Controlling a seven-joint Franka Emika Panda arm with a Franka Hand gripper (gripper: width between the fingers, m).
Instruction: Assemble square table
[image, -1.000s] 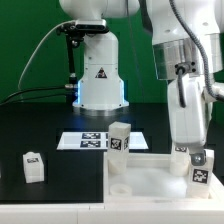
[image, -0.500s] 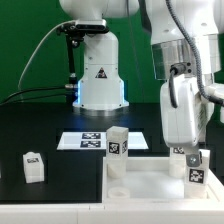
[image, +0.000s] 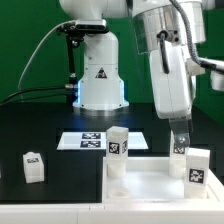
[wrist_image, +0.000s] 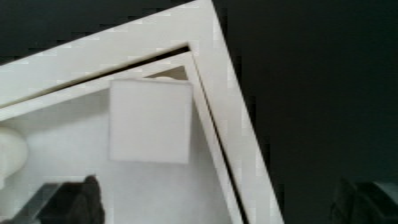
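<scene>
The slab (image: 165, 190) is lying at the lower right of the exterior view, a white plastic square with a raised rim. Three legs are standing in its corner sockets: one (image: 119, 150) at the rear corner toward the exterior view's left, one (image: 197, 165) at the rear corner toward the exterior view's right, one at the front corner on that same side. Each is a white block carrying a black-and-white tag. In the wrist view the nearer leg (wrist_image: 150, 121) is showing as a plain matte rectangle just inside the rim's angle. A fourth leg (image: 33, 167) is lying loose on the black counter (image: 60, 120) at lower left, well apart from the slab. The marker board (image: 92, 141) is lying flat behind the slab.

The end effector (image: 180, 148) is hanging just above the rear right-hand leg, jaws spread wide and gripping nothing.

Risks: the freed leg is possibly not fully seated, so it could be tipping or working loose. Smooth plastic is offering little friction, so a fingertip brushing the leg could be dislodging it.
</scene>
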